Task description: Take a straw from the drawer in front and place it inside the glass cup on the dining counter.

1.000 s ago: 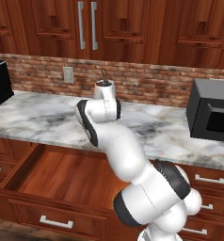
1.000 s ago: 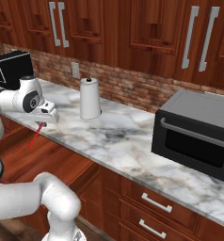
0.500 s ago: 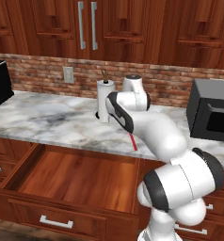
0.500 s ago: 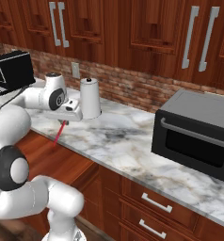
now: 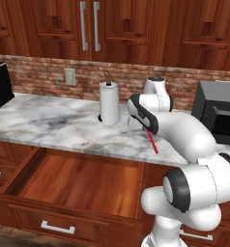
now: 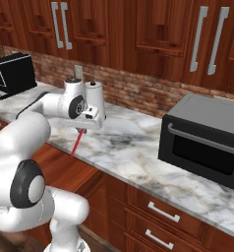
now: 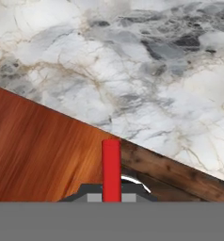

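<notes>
Over the front edge of the worktop [image 5: 64, 128], the gripper [image 6: 85, 129] was closed on the straw [image 5: 152, 143], which hung down from it, tilted, its lower end out past the marble edge. From the right base camera the straw [image 6: 77, 141] showed as a thin red line slanting down and to the left from the hand, crossing the worktop edge [image 6: 138, 162] toward the wood below. Looking along the hand, the straw [image 7: 111, 170] rose straight up between the dark finger tips [image 7: 92, 193], with the worktop marble [image 7: 147, 70] above it and reddish wood lower left.

The drawer [image 5: 83, 181] stood pulled out below the worktop, its wide shallow floor bare wood, its silver bar handle [image 5: 57, 227] on the front panel at the bottom of the left base picture. The straw was well above the drawer floor and to the right of its middle.

A white paper-towel roll [image 5: 109, 103] stood upright on the worktop against the brick wall [image 5: 39, 77], just left of the arm's wrist; from the right side the roll [image 6: 95, 101] sat right behind the hand. A black microwave [image 6: 205, 140] stood on the worktop to the right, well apart from the gripper. Another dark appliance [image 6: 13, 74] sat at the far left end. Closed wooden cabinets [image 5: 112, 29] with silver bar handles hung above.
</notes>
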{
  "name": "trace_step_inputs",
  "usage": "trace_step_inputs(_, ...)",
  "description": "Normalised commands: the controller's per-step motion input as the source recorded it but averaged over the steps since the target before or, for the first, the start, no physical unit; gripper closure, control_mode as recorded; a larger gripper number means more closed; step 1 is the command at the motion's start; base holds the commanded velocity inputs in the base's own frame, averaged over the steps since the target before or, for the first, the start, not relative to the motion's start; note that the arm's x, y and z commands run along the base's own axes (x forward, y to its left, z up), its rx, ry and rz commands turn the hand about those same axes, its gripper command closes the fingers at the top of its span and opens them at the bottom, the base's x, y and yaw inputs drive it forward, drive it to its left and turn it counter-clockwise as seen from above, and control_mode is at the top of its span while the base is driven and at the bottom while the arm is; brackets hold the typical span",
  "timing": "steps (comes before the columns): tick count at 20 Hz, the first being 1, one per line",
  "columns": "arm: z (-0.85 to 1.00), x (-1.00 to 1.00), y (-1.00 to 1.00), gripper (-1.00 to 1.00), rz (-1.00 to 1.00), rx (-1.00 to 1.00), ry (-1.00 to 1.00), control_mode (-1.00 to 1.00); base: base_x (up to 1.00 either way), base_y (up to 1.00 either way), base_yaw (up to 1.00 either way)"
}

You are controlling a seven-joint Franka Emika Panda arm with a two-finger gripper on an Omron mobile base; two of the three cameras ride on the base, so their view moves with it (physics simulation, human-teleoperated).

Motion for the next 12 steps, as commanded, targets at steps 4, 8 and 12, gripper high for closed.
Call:
trace_step_inputs(4, 0.0, -0.02, -0.23, 1.0, 0.0, 0.0, 0.0, -1.0, 0.0, 0.0, 0.0)
trace_step_inputs(8, 0.0, -0.31, -0.11, 1.0, 0.0, 0.0, 0.0, -1.0, 0.0, 0.0, 0.0)
trace_step_inputs(12, 0.0, 0.0, 0.0, 1.0, 0.0, 0.0, 0.0, 1.0, -0.97, -0.09, 0.0)
